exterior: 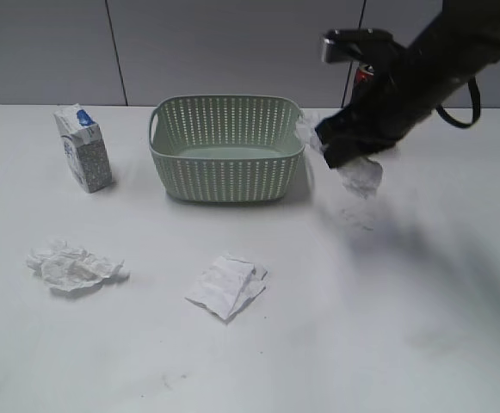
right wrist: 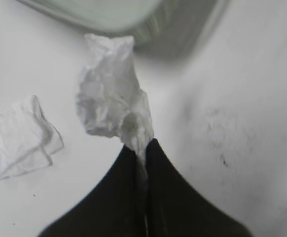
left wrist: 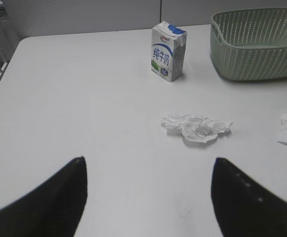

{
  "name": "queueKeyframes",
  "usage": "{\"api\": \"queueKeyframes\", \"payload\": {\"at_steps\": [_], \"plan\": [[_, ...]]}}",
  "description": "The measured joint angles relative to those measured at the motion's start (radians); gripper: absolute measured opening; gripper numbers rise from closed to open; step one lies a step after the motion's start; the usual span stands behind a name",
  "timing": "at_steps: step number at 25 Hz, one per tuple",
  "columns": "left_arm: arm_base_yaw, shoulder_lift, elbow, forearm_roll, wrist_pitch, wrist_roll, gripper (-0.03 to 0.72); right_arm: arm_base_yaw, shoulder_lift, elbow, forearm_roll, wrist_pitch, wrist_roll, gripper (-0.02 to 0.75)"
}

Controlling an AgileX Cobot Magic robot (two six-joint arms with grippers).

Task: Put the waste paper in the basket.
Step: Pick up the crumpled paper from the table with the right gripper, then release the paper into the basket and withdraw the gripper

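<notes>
Right gripper (right wrist: 142, 148) pinched tight on a wad of waste paper (right wrist: 112, 96), jaws closed with a strip of tissue trapped between them — seen clearly only from the right wrist. From the exterior, same wad (exterior: 359, 175) dangling above the desk, just right of the basket (exterior: 226, 159), not yet over its rim. Right arm slanting down from the far right corner, blurred, with a red can (exterior: 363, 76) half hidden behind it.

Left gripper (left wrist: 148, 197) spread wide, holding nothing, hovering high near the front left edge; absent from the exterior view. From that wrist, a crumpled wad (left wrist: 196, 127) lying just ahead, milk carton (left wrist: 168, 51) upright beyond it, basket toward the far edge.

Exterior alone catching both loose wads whole: crumpled one (exterior: 73, 267) front left, flatter one (exterior: 228, 285) near mid-desk.
</notes>
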Motion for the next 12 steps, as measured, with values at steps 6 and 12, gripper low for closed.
{"api": "queueKeyframes", "payload": {"at_steps": [6, 12], "plan": [[0.000, 0.000, 0.000, 0.000, 0.000, 0.000, 0.591, 0.106, -0.002, -0.230, 0.000, -0.029, -0.038, -0.004], [0.000, 0.000, 0.000, -0.001, 0.000, 0.000, 0.591, 0.174, 0.022, -0.293, 0.002, -0.349, -0.041, -0.004]]}}
